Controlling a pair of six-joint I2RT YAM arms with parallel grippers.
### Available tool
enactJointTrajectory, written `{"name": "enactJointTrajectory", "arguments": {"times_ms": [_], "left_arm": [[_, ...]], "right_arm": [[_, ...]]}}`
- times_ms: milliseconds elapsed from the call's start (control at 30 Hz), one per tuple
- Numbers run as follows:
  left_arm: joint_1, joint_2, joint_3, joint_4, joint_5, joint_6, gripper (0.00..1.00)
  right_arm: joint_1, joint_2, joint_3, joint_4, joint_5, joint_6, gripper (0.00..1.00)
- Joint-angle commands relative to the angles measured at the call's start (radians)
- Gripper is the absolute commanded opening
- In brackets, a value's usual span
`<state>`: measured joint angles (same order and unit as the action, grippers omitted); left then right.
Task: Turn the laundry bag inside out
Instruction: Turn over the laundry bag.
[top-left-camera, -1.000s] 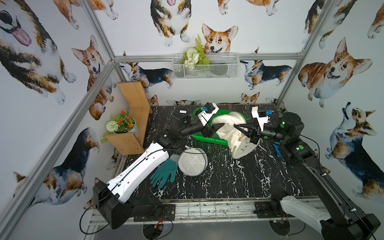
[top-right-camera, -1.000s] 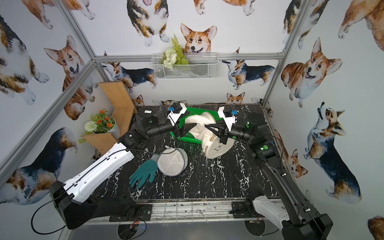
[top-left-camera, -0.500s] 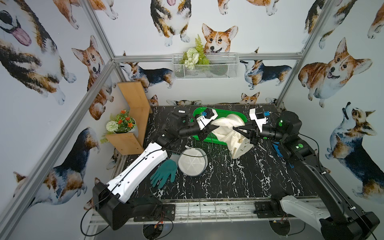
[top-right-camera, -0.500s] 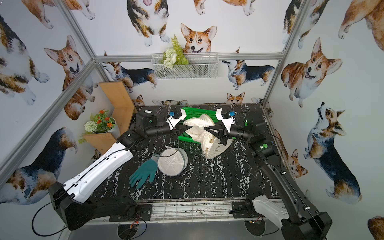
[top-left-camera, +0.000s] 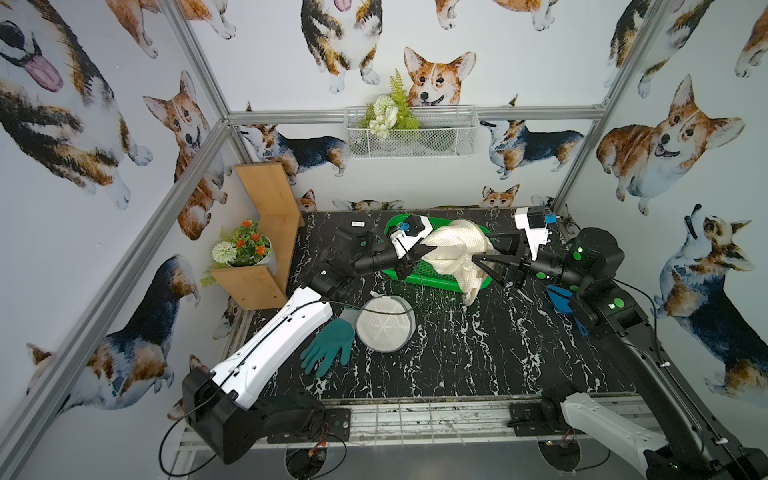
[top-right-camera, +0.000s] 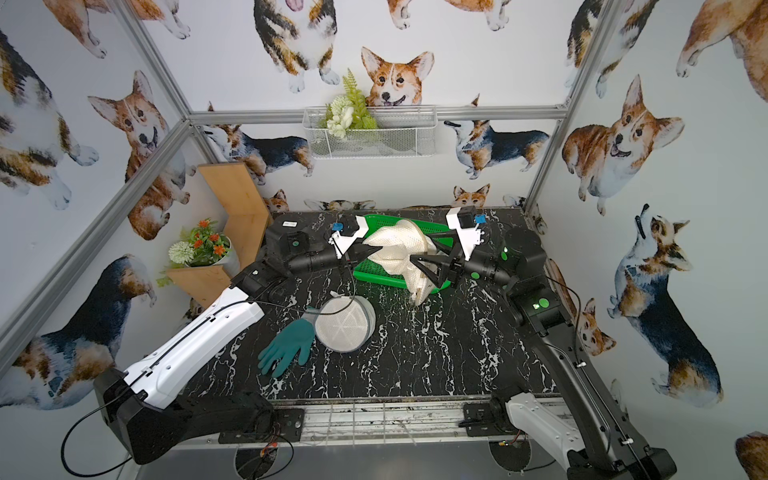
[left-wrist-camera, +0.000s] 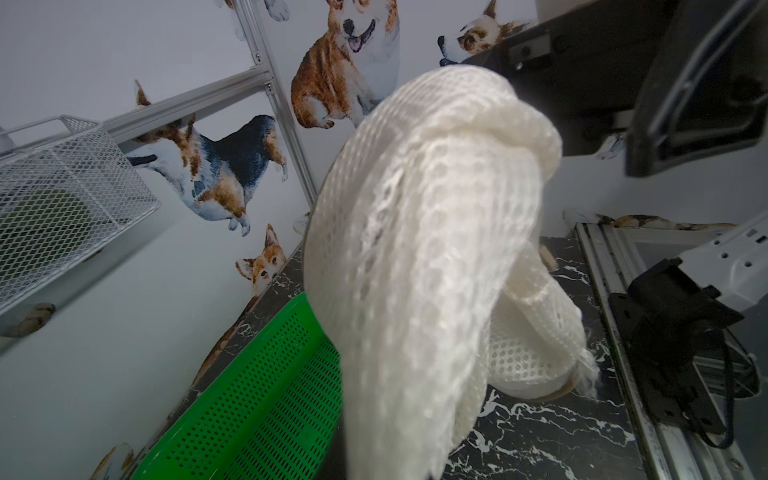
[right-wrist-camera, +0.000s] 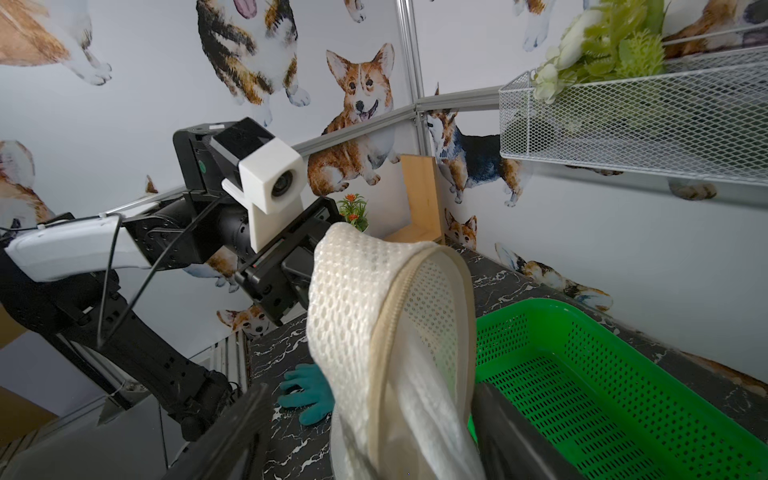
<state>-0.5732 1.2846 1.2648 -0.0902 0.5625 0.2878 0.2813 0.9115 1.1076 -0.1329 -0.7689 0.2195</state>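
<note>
Left pincer (top-left-camera: 419, 254) grasping one laundry bag (top-left-camera: 453, 249), right pincer (top-left-camera: 482, 248) released, second bag (top-left-camera: 384, 326), one glove (top-left-camera: 328, 347)

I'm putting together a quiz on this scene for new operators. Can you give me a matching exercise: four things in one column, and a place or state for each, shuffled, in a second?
Things
1. laundry bag
2. green basket
3. teal glove
4. right gripper

Place or state
A. jaws open
B. lying flat on the table, near side
C. pinched in the left gripper, hanging
D. at the table's far end

Pairs: 1-C, 2-D, 3-B, 4-A
</note>
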Motion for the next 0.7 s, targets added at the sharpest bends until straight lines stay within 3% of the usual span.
{"name": "enactJointTrajectory", "arguments": {"times_ms": [0,67,133,233,667], "left_arm": [[0.001,-0.002,0.019,0.006,-0.095,0.056,0.0],[0.001,-0.002,0.023,-0.006,-0.109,0.077,0.0],[-0.004,-0.002,0.032,-0.025,-0.129,0.106,0.0],[-0.013,-0.002,0.045,-0.063,-0.151,0.161,0.0],[-0.04,0.004,0.071,-0.129,-0.185,0.244,0.0]], "right_arm": [[0.0,-0.017,0.028,0.007,0.094,0.106,0.84],[0.0,-0.005,0.055,0.007,0.135,0.129,0.82],[0.0,0.022,0.091,0.001,0.168,0.174,0.67],[0.0,0.08,0.144,-0.015,0.124,0.226,0.51],[0.05,0.192,0.215,-0.054,0.062,0.262,0.51]]}}
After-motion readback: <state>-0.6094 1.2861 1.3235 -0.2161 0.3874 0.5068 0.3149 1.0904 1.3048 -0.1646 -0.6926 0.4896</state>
